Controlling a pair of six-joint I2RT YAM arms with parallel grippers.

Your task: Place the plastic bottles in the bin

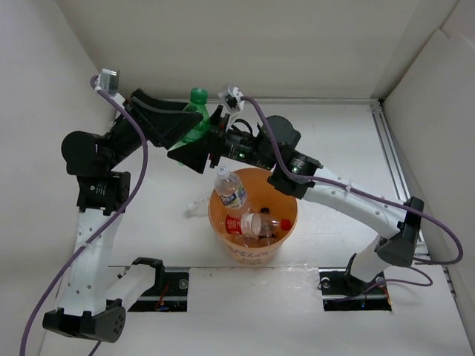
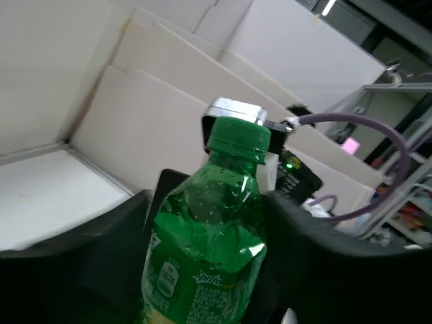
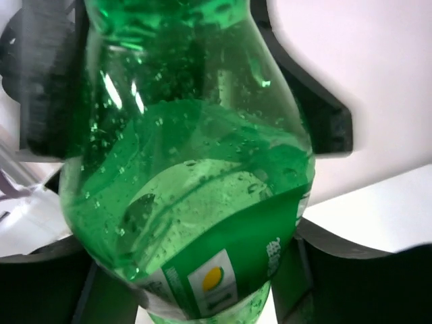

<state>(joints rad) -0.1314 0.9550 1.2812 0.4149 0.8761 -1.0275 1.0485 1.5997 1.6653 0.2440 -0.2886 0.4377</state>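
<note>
The green bottle [image 1: 195,119] is held in the air behind the orange bin [image 1: 294,216], cap pointing away from the arms. My left gripper [image 1: 182,126] is opening around its middle, with the fingers on both sides in the left wrist view [image 2: 202,270]. My right gripper [image 1: 196,150] is shut on its lower, labelled part [image 3: 202,270]. The bin holds several bottles: a clear one with a blue label [image 1: 231,190] leaning on the rim, and one with a red label [image 1: 249,224].
A small clear bottle [image 1: 197,207] lies on the table just left of the bin. White walls enclose the table on the left, back and right. A metal rail [image 1: 392,152] runs along the right side.
</note>
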